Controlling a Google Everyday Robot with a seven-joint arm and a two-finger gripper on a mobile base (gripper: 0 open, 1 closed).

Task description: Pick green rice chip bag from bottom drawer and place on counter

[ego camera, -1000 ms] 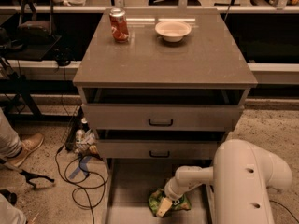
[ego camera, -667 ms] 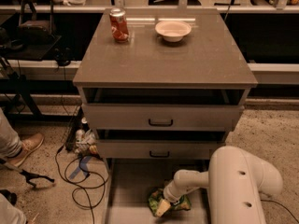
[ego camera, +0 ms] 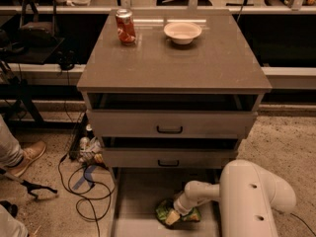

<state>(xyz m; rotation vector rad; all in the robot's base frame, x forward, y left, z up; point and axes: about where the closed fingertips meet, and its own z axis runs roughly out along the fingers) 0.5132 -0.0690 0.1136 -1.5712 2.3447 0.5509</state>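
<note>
The green rice chip bag (ego camera: 163,211) lies on the floor of the open bottom drawer (ego camera: 136,194), near its front right. My gripper (ego camera: 173,216) reaches down into the drawer from my white arm and sits right on the bag, covering its middle. The counter (ego camera: 173,58) is the grey-brown top of the cabinet, above the two upper drawers.
A red soda can (ego camera: 125,26) and a white bowl (ego camera: 182,32) stand at the back of the counter. My white arm housing (ego camera: 252,201) fills the lower right. Cables and clutter (ego camera: 84,157) lie on the floor left of the cabinet, beside a person's shoe (ego camera: 24,157).
My arm housing has shifted left and lower in the picture. The gripper stays on the bag in the drawer.
</note>
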